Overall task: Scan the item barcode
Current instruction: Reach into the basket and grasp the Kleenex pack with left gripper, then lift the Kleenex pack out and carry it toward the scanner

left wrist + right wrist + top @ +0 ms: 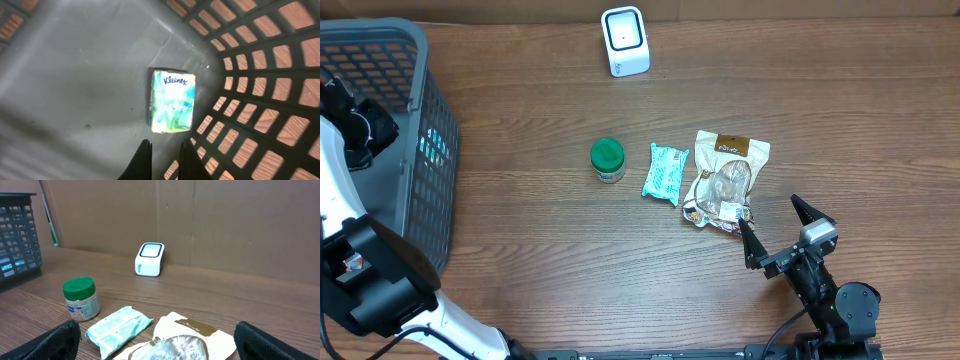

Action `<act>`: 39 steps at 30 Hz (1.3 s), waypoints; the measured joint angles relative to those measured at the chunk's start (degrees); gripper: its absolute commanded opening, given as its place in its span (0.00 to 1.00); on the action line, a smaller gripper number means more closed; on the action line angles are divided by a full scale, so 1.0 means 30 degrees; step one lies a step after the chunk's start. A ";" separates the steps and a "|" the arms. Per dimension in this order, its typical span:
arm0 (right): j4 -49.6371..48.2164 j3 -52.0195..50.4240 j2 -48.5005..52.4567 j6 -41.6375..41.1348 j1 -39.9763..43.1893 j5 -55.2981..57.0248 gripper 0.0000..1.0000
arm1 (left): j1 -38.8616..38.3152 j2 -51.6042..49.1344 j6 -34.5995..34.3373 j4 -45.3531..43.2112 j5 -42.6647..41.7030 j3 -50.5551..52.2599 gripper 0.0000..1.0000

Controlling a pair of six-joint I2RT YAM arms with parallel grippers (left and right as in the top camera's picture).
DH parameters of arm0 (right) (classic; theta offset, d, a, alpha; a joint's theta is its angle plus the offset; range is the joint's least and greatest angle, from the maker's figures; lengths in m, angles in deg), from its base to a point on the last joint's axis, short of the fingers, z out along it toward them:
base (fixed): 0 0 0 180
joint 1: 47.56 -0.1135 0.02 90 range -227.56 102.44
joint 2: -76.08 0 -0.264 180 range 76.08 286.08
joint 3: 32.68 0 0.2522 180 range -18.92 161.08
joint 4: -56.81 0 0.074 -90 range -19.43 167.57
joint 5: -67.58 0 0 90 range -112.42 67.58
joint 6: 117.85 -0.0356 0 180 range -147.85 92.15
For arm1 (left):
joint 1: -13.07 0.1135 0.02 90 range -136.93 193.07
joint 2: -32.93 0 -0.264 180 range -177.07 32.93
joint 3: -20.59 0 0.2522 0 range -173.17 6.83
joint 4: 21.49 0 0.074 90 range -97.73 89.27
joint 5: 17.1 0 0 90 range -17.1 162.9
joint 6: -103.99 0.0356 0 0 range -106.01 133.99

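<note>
The white barcode scanner (pixel 624 40) stands at the back of the table, also in the right wrist view (pixel 149 259). In a row at mid-table are a green-lidded jar (pixel 607 160), a teal wipes pack (pixel 665 173) and a cream snack bag (pixel 725 180). My right gripper (pixel 769 212) is open just in front of the bag (pixel 185 340), touching nothing. My left gripper (pixel 165 141) is shut and empty inside the grey basket (pixel 380 60). It hangs above a green Kleenex pack (pixel 171 101) lying flat on the basket floor.
The basket's lattice wall (pixel 260 100) rises close to the right of the left fingers. A cardboard wall (pixel 225 225) stands behind the scanner. In the right wrist view the jar (pixel 80 298) and the wipes pack (pixel 118 328) lie left of the bag.
</note>
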 measured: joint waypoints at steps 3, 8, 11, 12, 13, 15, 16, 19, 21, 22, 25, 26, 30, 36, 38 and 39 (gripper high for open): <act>0.0000 0.0000 0.0000 0.0000 0.0000 0.0000 1.00 | -0.0036 -0.0372 0.0073 -0.0036 -0.0073 0.0080 0.35; 0.0007 0.0000 0.0000 0.0007 0.0000 0.0000 1.00 | -0.0175 -0.1494 0.0627 -0.0379 -0.0255 0.0204 0.53; -0.0007 0.0000 0.0000 0.0000 0.0000 0.0000 1.00 | -0.0284 -0.2543 0.1115 -0.0605 -0.0765 0.0204 0.56; 0.0000 0.0000 0.0000 0.0007 0.0000 0.0000 1.00 | -0.0284 -0.2958 0.1348 -0.0699 -0.1064 0.0211 0.57; -0.0007 0.0000 0.0000 0.0007 0.0000 -0.0007 1.00 | -0.0284 -0.3395 0.1588 -0.0765 -0.1326 0.0219 0.57; -0.0007 0.0000 0.0000 0.0007 0.0000 0.0007 1.00 | -0.0284 -0.4116 0.1792 -0.0874 -0.1676 0.0248 0.56; 0.0000 0.0000 0.0000 0.0007 0.0000 0.0000 1.00 | -0.0284 -0.4488 0.1909 -0.0925 -0.1785 0.0291 0.56; -0.0007 0.0000 0.0007 0.0000 0.0000 0.0000 1.00 | -0.0284 -0.5158 0.2135 -0.1071 -0.2149 0.0270 0.52; -0.0007 0.0000 0.0000 0.0007 0.0000 0.0007 1.00 | -0.0277 -0.5187 0.2222 -0.1319 -0.2178 0.0270 0.40; 0.0000 0.0000 0.0000 0.0007 0.0000 0.0007 1.00 | -0.0284 -0.5187 0.2288 -0.1377 -0.2215 0.0270 0.29; 0.0000 0.0000 0.0000 -0.0007 0.0000 0.0007 1.00 | -0.0284 -0.5282 0.2441 -0.1443 -0.2470 0.0270 0.04; 0.0000 0.0000 0.0000 0.0007 0.0000 0.0000 1.00 | -0.0284 -0.5311 0.2506 -0.1450 -0.2637 0.0270 0.04; 0.0000 0.0000 0.0000 0.0000 0.0000 0.0000 1.00 | -0.0270 -0.5311 0.2521 -0.1341 -0.2841 0.0262 0.04; 0.0000 0.0000 0.0000 0.0000 0.0000 0.0000 1.00 | -0.0270 -0.5297 0.2514 -0.0794 -0.2980 0.0189 0.04; 0.0000 0.0000 0.0000 0.0007 0.0000 0.0000 1.00 | -0.0270 -0.5224 0.2492 -0.0597 -0.2951 0.0182 0.04; -0.0007 0.0000 0.0000 0.0007 0.0000 0.0000 1.00 | -0.0284 -0.5129 0.2404 -0.0517 -0.2892 0.0182 0.04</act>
